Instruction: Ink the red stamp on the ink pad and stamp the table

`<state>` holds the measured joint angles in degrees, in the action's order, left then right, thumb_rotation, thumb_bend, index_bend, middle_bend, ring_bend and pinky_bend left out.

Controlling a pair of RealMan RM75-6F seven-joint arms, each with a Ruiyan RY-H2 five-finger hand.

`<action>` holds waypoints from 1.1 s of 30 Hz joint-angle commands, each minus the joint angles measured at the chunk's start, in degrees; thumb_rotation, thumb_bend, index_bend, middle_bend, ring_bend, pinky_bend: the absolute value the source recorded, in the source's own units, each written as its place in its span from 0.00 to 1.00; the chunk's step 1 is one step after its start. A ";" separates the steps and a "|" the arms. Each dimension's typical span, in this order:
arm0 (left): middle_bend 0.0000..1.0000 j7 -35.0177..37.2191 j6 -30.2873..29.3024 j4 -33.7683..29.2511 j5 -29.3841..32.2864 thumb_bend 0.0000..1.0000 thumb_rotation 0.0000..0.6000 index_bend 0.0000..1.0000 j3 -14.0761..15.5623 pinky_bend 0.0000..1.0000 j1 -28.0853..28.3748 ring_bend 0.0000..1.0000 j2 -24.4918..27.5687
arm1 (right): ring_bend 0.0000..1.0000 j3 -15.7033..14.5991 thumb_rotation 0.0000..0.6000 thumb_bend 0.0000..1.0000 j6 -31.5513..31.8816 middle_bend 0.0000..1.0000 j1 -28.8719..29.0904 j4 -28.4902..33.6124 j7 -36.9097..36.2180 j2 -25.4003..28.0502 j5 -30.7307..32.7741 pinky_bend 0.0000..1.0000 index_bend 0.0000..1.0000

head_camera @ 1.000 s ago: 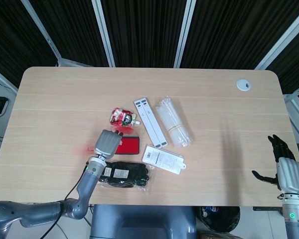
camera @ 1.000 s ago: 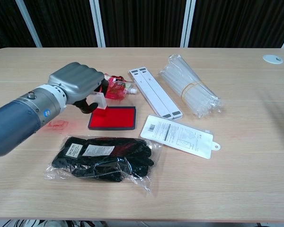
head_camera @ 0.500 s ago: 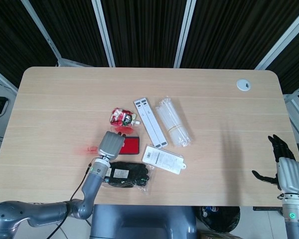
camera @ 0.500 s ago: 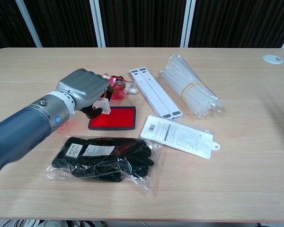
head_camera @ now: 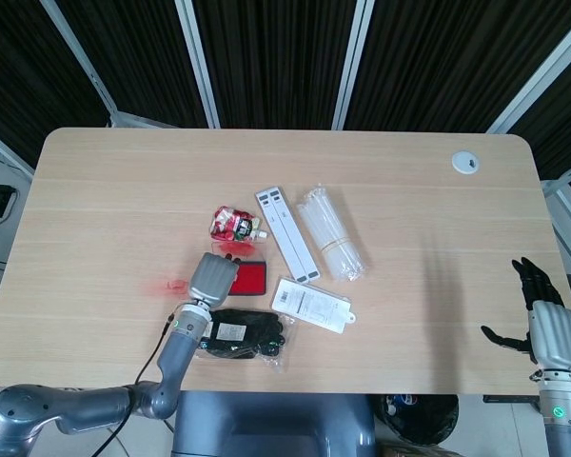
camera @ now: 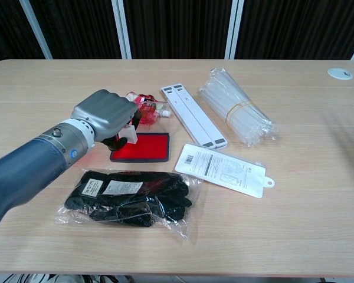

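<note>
My left hand (camera: pixel 106 116) (head_camera: pixel 212 277) grips the stamp (camera: pixel 127 133), whose pale base shows under the curled fingers. It sits down on the left end of the red ink pad (camera: pixel 145 147) (head_camera: pixel 250 277), a black-rimmed tray with a red surface. A red stamped mark (head_camera: pixel 167 285) lies on the table left of the hand. My right hand (head_camera: pixel 542 319) hangs open over the table's right front corner, seen only in the head view.
A black glove pack (camera: pixel 128 196) lies just in front of the pad. A red-white pouch (camera: pixel 148 107) lies behind it. Two white strips (camera: pixel 192 115), a clear tube bundle (camera: pixel 237 112) and a white carded pack (camera: pixel 221 169) lie to the right. A grommet (camera: pixel 340 73) sits far right.
My left hand has lowered the stamp onto the ink pad's left end. The right hand has stayed still.
</note>
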<state>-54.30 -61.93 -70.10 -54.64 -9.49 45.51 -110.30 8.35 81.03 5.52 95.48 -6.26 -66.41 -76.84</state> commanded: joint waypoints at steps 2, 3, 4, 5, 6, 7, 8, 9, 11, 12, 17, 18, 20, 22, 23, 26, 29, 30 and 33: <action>0.77 -0.04 0.11 0.40 0.08 0.58 1.00 0.74 0.29 0.72 -0.07 0.64 -0.20 | 0.00 0.04 1.00 0.11 0.08 0.00 -0.01 -0.04 -0.03 -0.05 0.00 0.16 0.00; 0.77 -0.05 0.14 0.49 0.11 0.58 1.00 0.74 0.34 0.72 -0.08 0.64 -0.24 | 0.00 0.03 1.00 0.11 0.10 0.00 -0.03 -0.04 -0.04 -0.03 -0.02 0.16 0.00; 0.77 -0.06 0.13 0.56 0.13 0.58 1.00 0.74 0.34 0.72 -0.07 0.64 -0.28 | 0.00 0.02 1.00 0.11 0.11 0.00 -0.03 -0.05 -0.04 -0.03 -0.05 0.16 0.00; 0.77 -0.04 0.07 0.59 0.12 0.58 1.00 0.74 0.27 0.72 -0.05 0.64 -0.31 | 0.00 0.02 1.00 0.11 0.13 0.00 -0.03 -0.06 -0.03 -0.04 -0.06 0.16 0.00; 0.77 0.06 -0.03 0.56 0.08 0.58 1.00 0.74 0.15 0.72 -0.02 0.64 -0.33 | 0.00 0.02 1.00 0.11 0.14 0.00 -0.04 -0.05 -0.04 -0.04 -0.06 0.16 0.00; 0.77 0.21 -0.15 0.43 0.02 0.58 1.00 0.74 -0.04 0.72 0.03 0.64 -0.32 | 0.00 0.04 1.00 0.11 0.14 0.00 -0.04 -0.03 -0.08 -0.04 -0.03 0.16 0.00; 0.77 0.25 -0.23 0.27 -0.05 0.58 1.00 0.74 -0.19 0.72 0.11 0.64 -0.25 | 0.00 0.04 1.00 0.11 0.13 0.00 -0.05 -0.02 -0.09 -0.04 -0.01 0.16 0.00; 0.77 0.21 -0.31 0.08 -0.19 0.58 1.00 0.74 -0.28 0.72 0.21 0.64 -0.13 | 0.00 0.04 1.00 0.11 0.12 0.00 -0.05 -0.02 -0.10 -0.04 0.00 0.16 0.00; 0.77 0.06 -0.62 -0.47 -0.58 0.58 1.00 0.74 -0.48 0.72 0.44 0.64 0.21 | 0.00 0.03 1.00 0.11 0.13 0.00 -0.05 -0.02 -0.06 -0.04 -0.03 0.16 0.00; 0.77 0.02 -0.74 -0.81 -0.63 0.58 1.00 0.74 -0.63 0.72 0.51 0.64 0.35 | 0.00 0.03 1.00 0.11 0.12 0.00 -0.04 -0.01 -0.06 -0.05 -0.03 0.16 0.00; 0.77 -0.74 -1.22 -2.77 -0.55 0.58 1.00 0.74 -1.27 0.72 0.98 0.64 1.11 | 0.00 0.01 1.00 0.11 0.15 0.00 -0.05 0.01 0.00 -0.05 -0.07 0.16 0.00; 0.77 -0.91 -1.25 -3.08 -0.48 0.58 1.00 0.74 -1.34 0.72 1.06 0.64 1.22 | 0.00 0.01 1.00 0.11 0.15 0.00 -0.05 0.03 -0.01 -0.05 -0.05 0.16 0.00; 0.77 -1.55 -1.33 -3.68 -0.27 0.58 1.00 0.74 -1.35 0.72 1.25 0.64 1.52 | 0.00 0.03 1.00 0.11 0.08 0.00 -0.06 0.07 -0.08 -0.01 0.04 0.16 0.00; 0.77 -2.16 -1.47 -4.16 0.08 0.58 1.00 0.74 -1.38 0.72 1.35 0.64 1.73 | 0.00 0.04 1.00 0.11 0.06 0.00 -0.06 0.06 -0.12 0.01 0.06 0.16 0.00; 0.77 -2.40 -1.52 -4.33 0.25 0.58 1.00 0.74 -1.41 0.72 1.41 0.64 1.82 | 0.00 0.04 1.00 0.11 0.05 0.00 -0.05 0.04 -0.14 0.00 0.05 0.16 0.00; 0.77 -2.83 -1.67 -4.53 0.76 0.58 1.00 0.74 -1.49 0.72 1.54 0.64 1.93 | 0.00 0.02 1.00 0.11 0.01 0.00 -0.03 0.05 -0.15 0.01 0.02 0.16 0.00; 0.77 -2.85 -1.53 -3.94 1.36 0.58 1.00 0.74 -1.32 0.72 1.51 0.64 1.64 | 0.00 0.02 1.00 0.11 -0.02 0.00 -0.04 0.08 -0.18 0.02 0.07 0.16 0.00; 0.77 -2.77 -1.45 -3.76 1.49 0.58 1.00 0.74 -1.24 0.72 1.49 0.64 1.52 | 0.00 0.02 1.00 0.11 -0.01 0.00 -0.04 0.08 -0.15 0.02 0.06 0.16 0.00; 0.77 -2.65 -1.22 -3.15 1.76 0.58 1.00 0.74 -0.92 0.72 1.49 0.64 1.17 | 0.00 0.01 1.00 0.11 -0.02 0.00 -0.04 0.11 -0.12 0.02 0.07 0.16 0.00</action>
<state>-57.02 -63.22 -73.36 -52.96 -10.49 47.01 -109.04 8.36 81.01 5.48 95.59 -6.39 -66.39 -76.77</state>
